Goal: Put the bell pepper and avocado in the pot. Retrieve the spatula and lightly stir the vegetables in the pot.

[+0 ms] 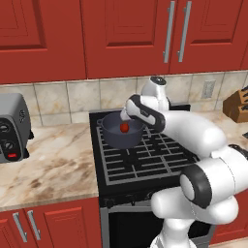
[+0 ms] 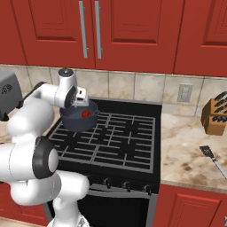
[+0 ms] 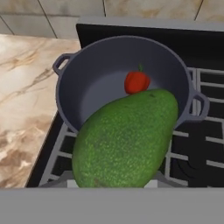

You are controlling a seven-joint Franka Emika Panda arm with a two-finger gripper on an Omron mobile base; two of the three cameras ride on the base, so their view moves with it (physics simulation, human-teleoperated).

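**A:** ok so what are we looking at? We see a round dark grey-blue metal pot [image 3: 87,87] with straight sides and two small loop handles, sitting on the black grate of the black stove [image 1: 145,160], back-left burner.

**B:** Yep, and we see the small rounded bright red bell pepper [image 3: 136,82] lying inside it on the bottom, toward the far wall in the hand view. From the left base view the pepper [image 1: 124,127] shows as a red dot in the pot's mouth.

**A:** And the big bumpy green avocado [image 3: 124,140]? In the hand view it sits right in front of the camera, tilted, its upper end overlapping the near rim of the pot.

**B:** We read it as held above the pot. The gripper [image 2: 80,101] hangs just over the pot's rim at the end of the white arm. The fingertips are hidden behind the avocado, so we go by where it sits: jaws pinching the avocado.

**A:** Off to the side we also spot a metal spatula [image 2: 212,158] with a flat dark blade lying on the beige marble counter [image 2: 186,146] right of the stove, well apart from the pot, near a wooden knife block [image 2: 216,116].
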